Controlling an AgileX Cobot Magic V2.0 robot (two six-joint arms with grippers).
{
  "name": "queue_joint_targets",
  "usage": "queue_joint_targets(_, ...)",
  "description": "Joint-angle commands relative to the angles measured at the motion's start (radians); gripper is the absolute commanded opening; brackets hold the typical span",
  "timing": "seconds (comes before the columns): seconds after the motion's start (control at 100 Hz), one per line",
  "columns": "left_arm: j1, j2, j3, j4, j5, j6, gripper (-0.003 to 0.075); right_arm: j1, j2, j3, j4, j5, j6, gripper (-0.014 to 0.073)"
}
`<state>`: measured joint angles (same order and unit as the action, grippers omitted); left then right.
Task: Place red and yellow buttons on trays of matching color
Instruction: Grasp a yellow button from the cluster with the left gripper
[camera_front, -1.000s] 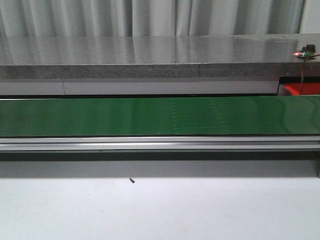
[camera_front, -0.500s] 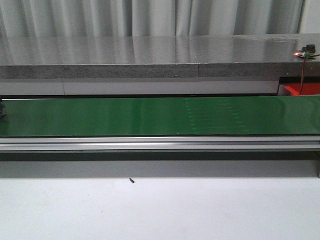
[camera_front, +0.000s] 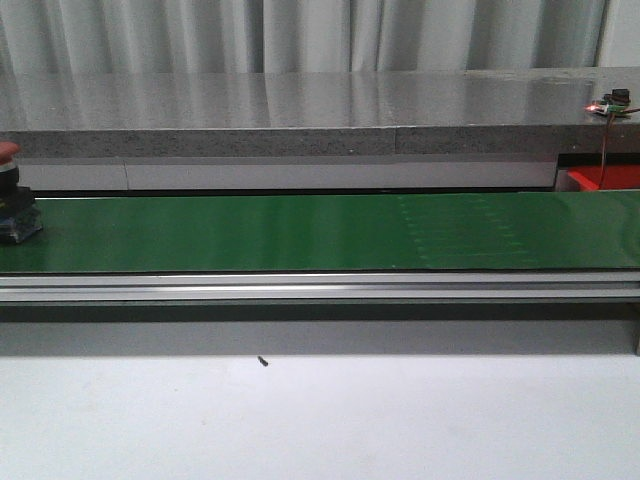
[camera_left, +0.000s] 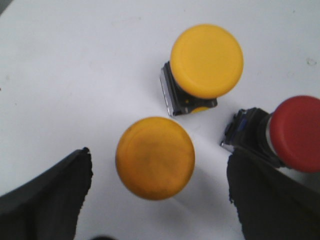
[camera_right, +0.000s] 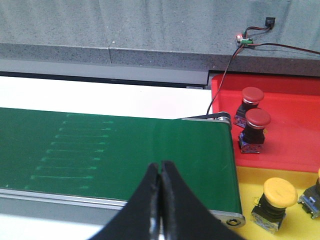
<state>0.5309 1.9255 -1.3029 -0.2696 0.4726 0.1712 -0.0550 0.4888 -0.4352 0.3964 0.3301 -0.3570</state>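
Red button (camera_front: 12, 195) sitting at far left end of belt (camera_front: 320, 232). Left gripper (camera_left: 160, 200) spread open over 2 yellow buttons (camera_left: 155, 158) plus 1 red. Right gripper (camera_right: 161, 200) pinched closed, empty. Red tray (camera_right: 292, 130) holding 2 red buttons, yellow tray (camera_right: 245, 187) beside it.

Both hands have matte black, tapered fingers (camera_right: 172, 200) with rough edges.

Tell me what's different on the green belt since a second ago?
A red button on a black base has ridden in at the green belt's left end. The faint marks on the belt slid rightward. The red tray and grey counter stayed put.
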Motion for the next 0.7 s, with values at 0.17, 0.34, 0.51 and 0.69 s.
queue_joint_targets(0.17,-0.005,-0.053,-0.029,-0.016,-0.121,0.001,0.0544,0.001,-0.001,-0.027,0.012,-0.077,-0.008,-0.0116)
queue_joint_targets(0.34,-0.005,-0.052,-0.029,-0.016,-0.126,0.001,0.0456,0.001,-0.001,-0.027,0.012,-0.077,-0.008,-0.0116)
queue_joint_targets(0.51,-0.005,-0.027,-0.038,-0.018,-0.12,0.001,0.043,0.001,-0.001,-0.027,0.012,-0.077,-0.008,-0.0116)
queue_joint_targets(0.69,-0.005,-0.015,-0.038,-0.018,-0.113,0.001,0.0427,0.001,-0.001,-0.027,0.012,-0.077,-0.008,-0.0116)
